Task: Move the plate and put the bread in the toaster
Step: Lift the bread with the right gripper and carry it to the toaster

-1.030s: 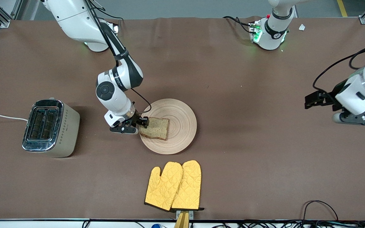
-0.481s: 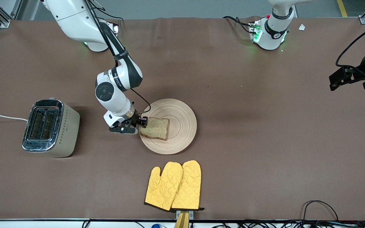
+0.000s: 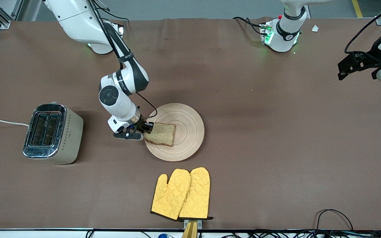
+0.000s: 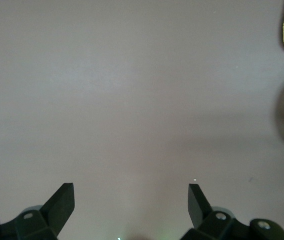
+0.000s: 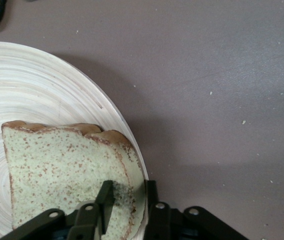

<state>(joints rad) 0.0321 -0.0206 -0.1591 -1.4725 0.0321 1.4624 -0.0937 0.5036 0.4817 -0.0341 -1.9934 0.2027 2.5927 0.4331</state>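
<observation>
Closing on the bread (image 3: 160,134) at its crust edge, my right gripper (image 3: 144,129) has its jaws nearly closed across the slice, which lies on the wooden plate (image 3: 187,132) at the rim toward the toaster (image 3: 52,134), giving a short carry to the slots. My left gripper (image 3: 354,66) waits wide open and empty over the left arm's end of the table (image 3: 276,132), clear of the transfer path.

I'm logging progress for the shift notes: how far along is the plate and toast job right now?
Early stage. Nothing is in the toaster; its slots look empty. In hand: the right end effector is at the plate rim, its fingers astride one edge of the bread, which lies on the plate. The left end effector waits open over bare table. Left: lift the bread, carry it to the toaster, drop it in.
</observation>
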